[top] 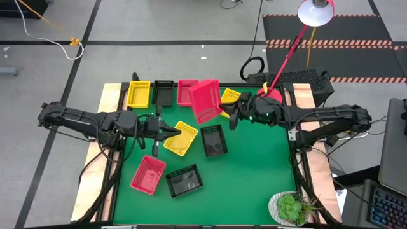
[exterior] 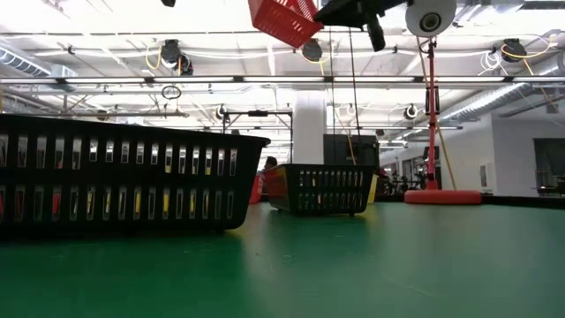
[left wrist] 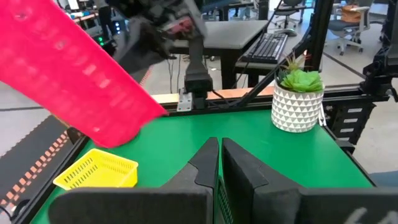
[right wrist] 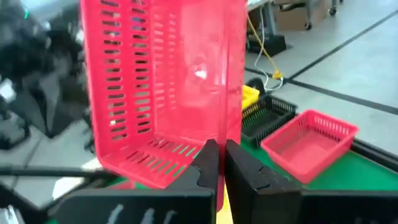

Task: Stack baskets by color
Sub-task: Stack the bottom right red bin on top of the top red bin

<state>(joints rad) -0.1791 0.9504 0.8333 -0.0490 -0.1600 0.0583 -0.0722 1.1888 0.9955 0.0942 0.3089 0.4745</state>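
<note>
**Inspector:** The right gripper (top: 230, 115) was raised above the back of the table (top: 254, 165), its fingers pinched on the wall of a red basket (top: 206, 100). The basket hung tilted in the air, clear of the mat.

**Clerk:** And the other arm?

**Inspector:** The left gripper (top: 172, 133) was at the left centre, its fingers drawn nearly together and empty. Its tips were high above the edge of a yellow basket (top: 182, 138) in mid-table.

**Clerk:** The remaining baskets?

**Inspector:** Along the back edge, from the left: a yellow one (top: 138, 93), a black one (top: 163, 92), and a second red one (top: 186, 91) partly under the lifted basket. A third yellow (top: 229, 97) stood just behind the right gripper. A black one (top: 214, 140) stood beside the central yellow basket. Near the front, a third red (top: 148, 174) and a black (top: 184, 180) were side by side.

**Clerk:** Any stacked?

**Inspector:** None that could be seen.

**Clerk:** Anything else on the table?

**Inspector:** A potted plant (top: 291, 207) at the front right corner, and a red lamp (top: 316, 12) whose base stood at the back right.
</note>
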